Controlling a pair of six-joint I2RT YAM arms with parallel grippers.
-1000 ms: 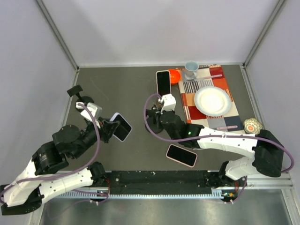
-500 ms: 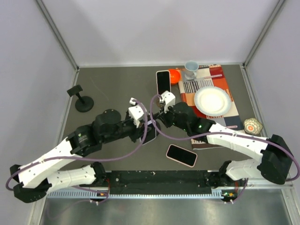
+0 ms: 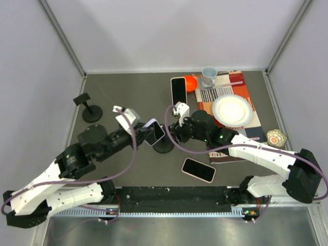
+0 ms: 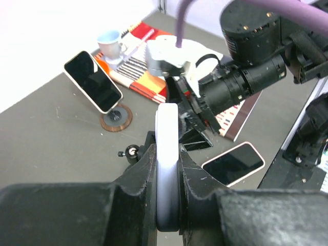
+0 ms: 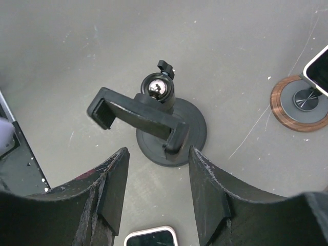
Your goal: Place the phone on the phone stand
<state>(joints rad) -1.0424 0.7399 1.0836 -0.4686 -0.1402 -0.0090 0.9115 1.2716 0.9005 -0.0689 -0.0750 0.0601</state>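
Since half a second ago the left arm has drawn back toward the left and slightly farther away. Its gripper had been over the stand's spot; now it is just beside it. A second ago that arm was folded up much farther left. The right arm has hardly shifted over the last half second.

The left gripper (image 3: 147, 135) is clamped on the phone (image 4: 167, 169), fingers pressed against its front and back, so the wrist camera sees it edge-on. The phone is held in the air, just left of the phone stand (image 5: 138, 115), which sits on the table (image 3: 128, 92) near the middle. The right gripper (image 5: 158, 169) hovers over the stand with its fingers apart, gripping nothing. The stand's clamp cradle is tilted on its ball joint.

I'd judge the phone to be a stiff slab of modest weight, with a smooth case that could slip and glass that would not take a knock kindly. Pinching it across the faces looks sound, provided the grip stays clear of the edges that must slide between the cradle's two lips. The stand looks light enough to skid or tip, so the right gripper may need to steady it.

Another phone (image 3: 178, 90) leans on a far stand, and a third phone (image 3: 198, 169) lies flat nearer the bases.
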